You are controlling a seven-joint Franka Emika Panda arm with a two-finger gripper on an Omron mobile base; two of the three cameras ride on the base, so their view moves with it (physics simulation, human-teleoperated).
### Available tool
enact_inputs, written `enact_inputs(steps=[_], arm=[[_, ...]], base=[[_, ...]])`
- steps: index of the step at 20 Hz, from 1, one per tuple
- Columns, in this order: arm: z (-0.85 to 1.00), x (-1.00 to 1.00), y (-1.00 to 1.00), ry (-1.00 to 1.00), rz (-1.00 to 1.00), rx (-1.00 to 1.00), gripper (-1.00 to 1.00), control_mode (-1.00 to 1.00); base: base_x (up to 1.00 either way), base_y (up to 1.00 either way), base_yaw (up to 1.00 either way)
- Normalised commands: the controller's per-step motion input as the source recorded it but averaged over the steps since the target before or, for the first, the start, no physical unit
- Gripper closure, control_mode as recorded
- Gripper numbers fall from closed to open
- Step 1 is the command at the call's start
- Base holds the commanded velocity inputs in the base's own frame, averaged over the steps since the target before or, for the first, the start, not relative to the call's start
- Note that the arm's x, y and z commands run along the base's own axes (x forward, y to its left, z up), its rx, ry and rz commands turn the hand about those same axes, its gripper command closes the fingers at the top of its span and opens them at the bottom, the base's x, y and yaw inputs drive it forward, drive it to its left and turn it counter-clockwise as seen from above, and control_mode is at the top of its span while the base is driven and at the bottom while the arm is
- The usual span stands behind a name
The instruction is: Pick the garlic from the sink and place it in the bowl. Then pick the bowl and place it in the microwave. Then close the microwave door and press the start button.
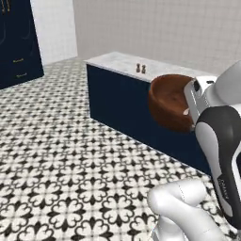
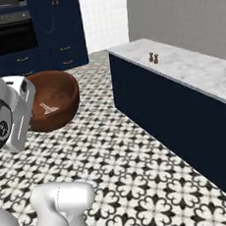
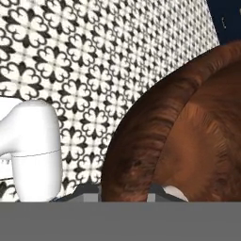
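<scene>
The reddish-brown wooden bowl [image 1: 168, 101] hangs in the air above the tiled floor, tilted somewhat with its opening still facing mostly upward. My gripper [image 1: 188, 112] is shut on its rim, with one pale finger [image 2: 48, 109] reaching inside the bowl [image 2: 54, 99]. In the hand view the bowl's rim and wall [image 3: 155, 136] rise right in front of the gripper [image 3: 127, 194], whose fingertips straddle the rim. The garlic is hidden. The sink is out of view, and only the bottom edge of the microwave shows.
A navy island with a marble top [image 1: 117, 61] [image 2: 189, 67] carries two small brown shakers [image 1: 140, 68] [image 2: 153, 58]. A black oven [image 2: 13, 34] sits in navy cabinets [image 1: 16, 42] across the patterned tile floor [image 1: 61, 155].
</scene>
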Motion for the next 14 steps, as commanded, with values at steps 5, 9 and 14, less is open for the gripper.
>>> enact_inputs(steps=[5,9,14], arm=[[0.00,0.00,0.00,0.00,0.00,0.00,1.00,1.00],[0.00,0.00,0.00,0.00,0.00,0.00,1.00,1.00],[0.00,0.00,0.00,0.00,0.00,0.00,1.00,1.00]], base=[[0.57,0.00,0.90],[1.00,0.00,0.73],[0.99,0.00,0.72]])
